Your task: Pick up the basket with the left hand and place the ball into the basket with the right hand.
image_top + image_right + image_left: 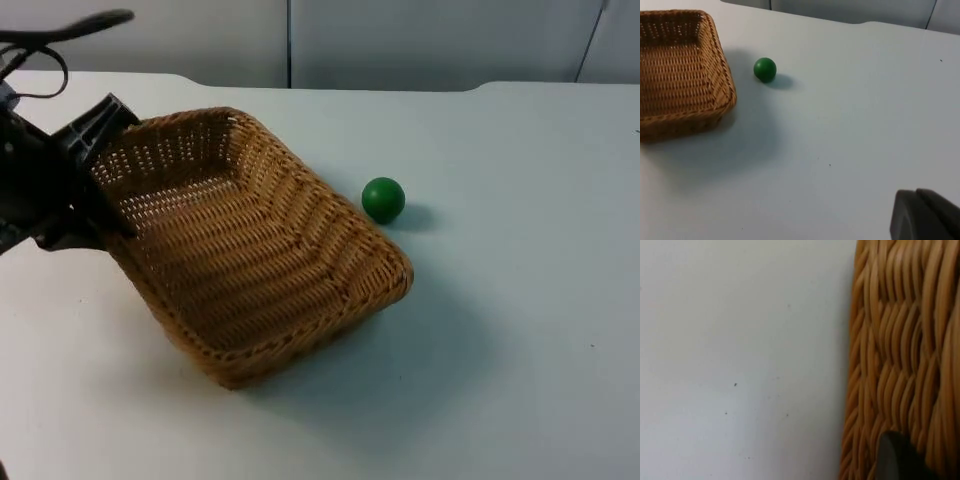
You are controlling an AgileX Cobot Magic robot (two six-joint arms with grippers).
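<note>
A woven tan basket (250,250) hangs tilted over the table, its left side raised and a shadow beneath it. My left gripper (103,195) is shut on the basket's left rim. The left wrist view looks along the basket's woven wall (900,365), with a black fingertip (897,460) against the weave. A small green ball (383,198) rests on the table just right of the basket's far right corner, apart from it. In the right wrist view the ball (764,69) lies beside the basket (680,75), far from my right gripper (925,217), which waits over bare table.
The white table (520,330) runs on to the right of the ball and in front of the basket. A grey partition wall (420,40) closes off the far edge.
</note>
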